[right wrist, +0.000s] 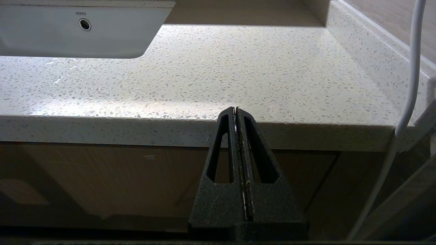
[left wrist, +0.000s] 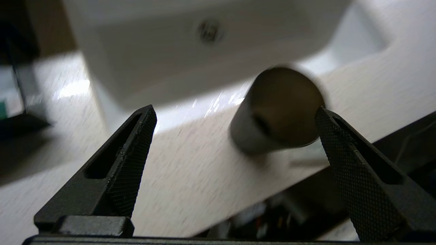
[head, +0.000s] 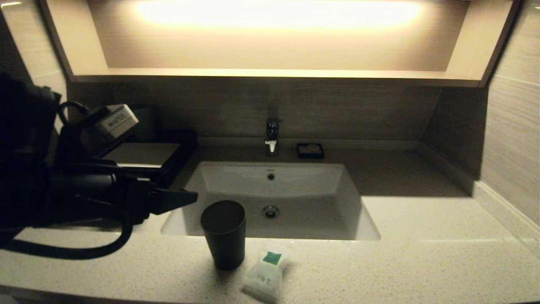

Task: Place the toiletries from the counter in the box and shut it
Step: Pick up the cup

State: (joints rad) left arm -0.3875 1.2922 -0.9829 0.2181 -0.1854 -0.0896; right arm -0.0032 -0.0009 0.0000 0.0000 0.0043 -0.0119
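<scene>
The small white pouch [head: 267, 273] with a green label lies on the speckled counter [head: 422, 261] near its front edge, just right of a dark tumbler [head: 223, 234]. The long stick-shaped packet is not in view. The black box [head: 145, 157] with a pale top stands at the back left. My left gripper [head: 185, 197] is open and empty, hovering left of the tumbler over the basin's front left corner. In the left wrist view the left gripper [left wrist: 235, 110] is open, with the tumbler [left wrist: 279, 109] close to one finger [left wrist: 340, 146]. My right gripper [right wrist: 235, 109] is shut and empty, just out past the counter's front edge [right wrist: 238, 129] and above its height.
The white sunken basin [head: 295, 185] fills the middle, with a faucet [head: 272, 135] behind it. A tiny black square dish [head: 310, 150] sits at the back. A wall runs along the counter's right side [head: 498, 211]. A white cable [right wrist: 408, 85] hangs near the right gripper.
</scene>
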